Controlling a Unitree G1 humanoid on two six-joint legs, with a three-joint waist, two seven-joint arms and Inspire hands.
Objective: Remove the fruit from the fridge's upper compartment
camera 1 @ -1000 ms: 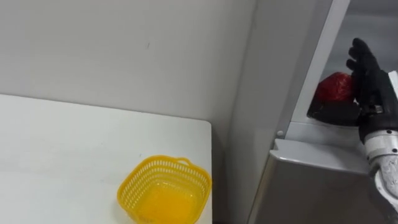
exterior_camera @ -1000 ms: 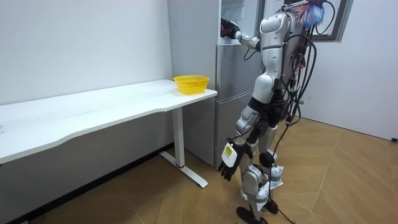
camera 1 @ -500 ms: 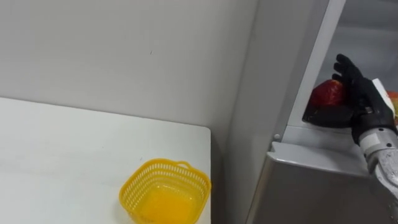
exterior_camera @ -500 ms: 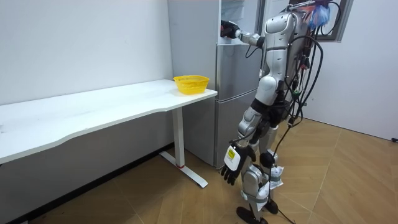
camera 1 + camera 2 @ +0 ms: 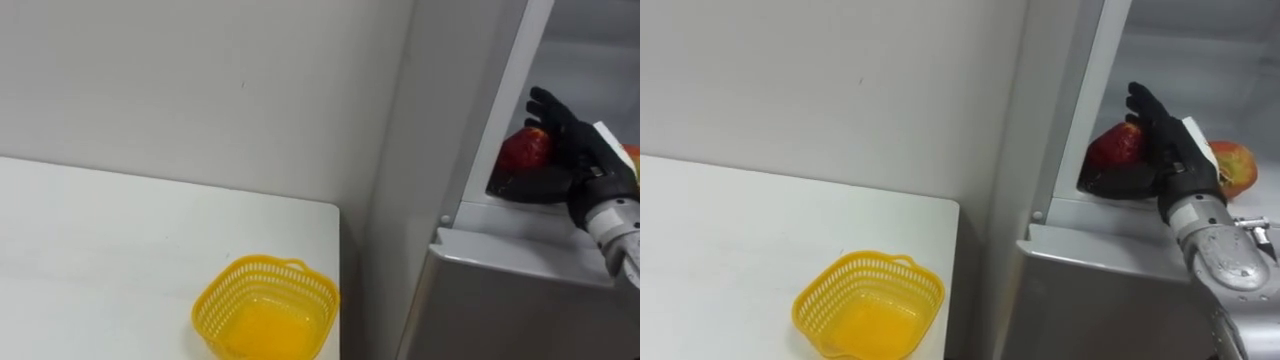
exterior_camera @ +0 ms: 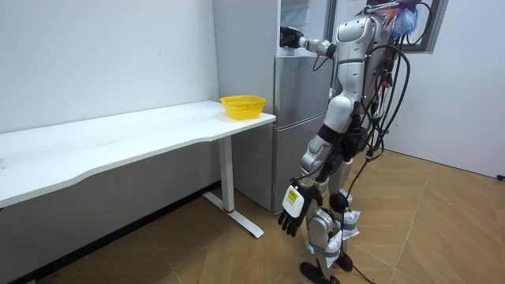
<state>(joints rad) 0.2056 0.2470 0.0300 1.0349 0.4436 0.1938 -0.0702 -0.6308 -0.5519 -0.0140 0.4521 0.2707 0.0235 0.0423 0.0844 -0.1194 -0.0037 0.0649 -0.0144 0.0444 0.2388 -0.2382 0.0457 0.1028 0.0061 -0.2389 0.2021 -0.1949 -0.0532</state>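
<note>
On my feed the basket (image 5: 265, 310) at lower middle is bright yellow, its wall a fine lattice of holes, on a plain white table (image 5: 100, 240). The fridge (image 5: 500, 300) at right is silvery grey. At upper right I see a deep red fruit (image 5: 522, 150) against my black right hand (image 5: 580, 155), and a second fruit (image 5: 1232, 168), red shading to yellow. The room view's floor (image 6: 442, 229) is light brown herringbone wood.

Glossy yellow plastic mesh for the basket (image 5: 265, 310); smooth matt white for the desk (image 5: 100, 250); dull grey metal on the fridge (image 5: 500, 310); shiny red skin on the fruit (image 5: 1118, 145).
</note>
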